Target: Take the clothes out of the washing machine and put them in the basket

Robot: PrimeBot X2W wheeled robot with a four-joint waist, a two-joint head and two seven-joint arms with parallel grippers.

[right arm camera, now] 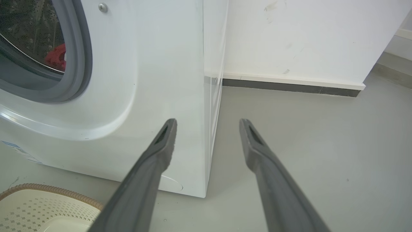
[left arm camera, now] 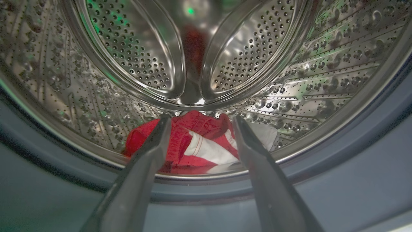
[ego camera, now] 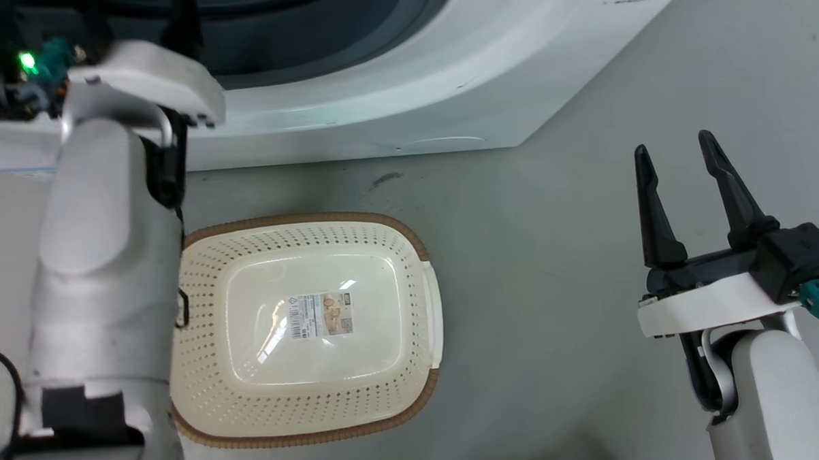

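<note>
Low in the washing machine [ego camera: 391,108] drum [left arm camera: 322,83], the red-and-white clothes [left arm camera: 199,148] lie bunched just beyond the left gripper [left arm camera: 201,120], fingers apart and gripping nothing, while the right gripper [ego camera: 673,144] (fingers likewise spread) hangs over the floor [ego camera: 553,252], well right of the cream basket [ego camera: 300,220] set before the machine.

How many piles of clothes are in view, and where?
1: a red-and-white pile at the bottom of the drum. It may hold several garments, with more hidden beneath. The basket holds none.
</note>
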